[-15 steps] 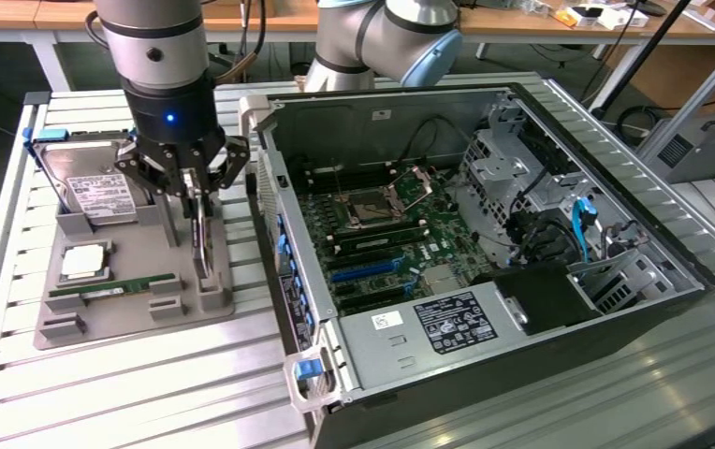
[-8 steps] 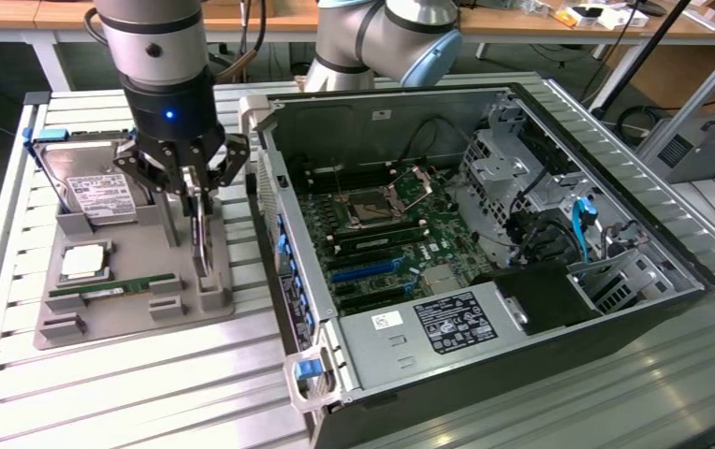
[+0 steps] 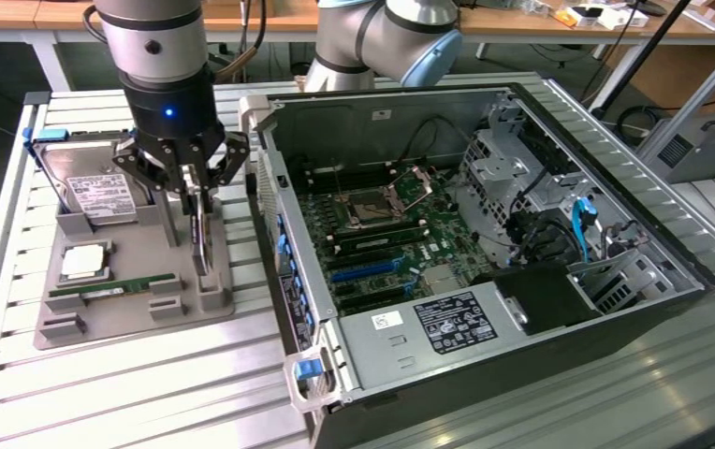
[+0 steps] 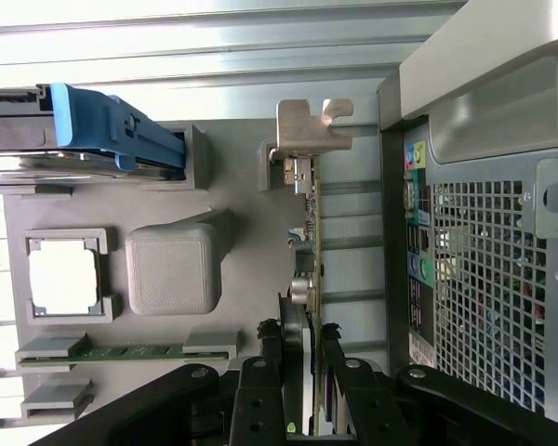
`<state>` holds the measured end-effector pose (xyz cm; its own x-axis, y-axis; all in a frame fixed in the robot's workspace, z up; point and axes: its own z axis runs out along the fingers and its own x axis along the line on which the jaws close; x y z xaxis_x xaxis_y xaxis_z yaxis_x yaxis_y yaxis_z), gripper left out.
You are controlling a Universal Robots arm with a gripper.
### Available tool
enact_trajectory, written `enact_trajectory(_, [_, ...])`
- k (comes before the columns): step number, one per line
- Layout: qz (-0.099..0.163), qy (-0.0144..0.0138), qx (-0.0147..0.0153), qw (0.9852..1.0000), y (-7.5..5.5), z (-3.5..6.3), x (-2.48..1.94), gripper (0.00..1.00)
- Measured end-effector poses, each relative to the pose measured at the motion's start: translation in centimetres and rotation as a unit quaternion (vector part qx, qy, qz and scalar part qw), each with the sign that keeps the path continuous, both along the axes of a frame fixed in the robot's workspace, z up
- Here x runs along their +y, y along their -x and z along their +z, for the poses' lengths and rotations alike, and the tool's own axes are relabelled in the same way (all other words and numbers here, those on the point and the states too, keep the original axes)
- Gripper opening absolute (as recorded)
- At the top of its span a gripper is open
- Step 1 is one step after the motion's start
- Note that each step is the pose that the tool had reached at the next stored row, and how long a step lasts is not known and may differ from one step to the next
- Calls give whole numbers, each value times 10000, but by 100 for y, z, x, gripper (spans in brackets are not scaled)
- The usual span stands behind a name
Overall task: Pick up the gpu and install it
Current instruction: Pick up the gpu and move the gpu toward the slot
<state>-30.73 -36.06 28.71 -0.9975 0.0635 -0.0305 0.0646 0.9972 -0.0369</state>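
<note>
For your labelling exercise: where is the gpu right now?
The gpu is held on edge just above the grey tray at the exterior view's left, beside the open computer case, directly under the tool.

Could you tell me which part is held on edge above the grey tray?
The gpu, in the gripper; the hard drive, processor and RAM stick lie flat.

The gpu [image 4: 313, 237] is a thin dark card with a silver bracket [image 4: 312, 125] at one end. It hangs on edge just above a slot of the grey holder tray [image 3: 133, 323], apparently clamped between the fingers of the gripper [image 3: 196, 204].
</note>
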Motion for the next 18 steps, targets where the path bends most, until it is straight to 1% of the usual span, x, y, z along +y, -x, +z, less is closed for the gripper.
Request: enact_trajectory(18, [0,0,-1,10000,0,39,0,27])
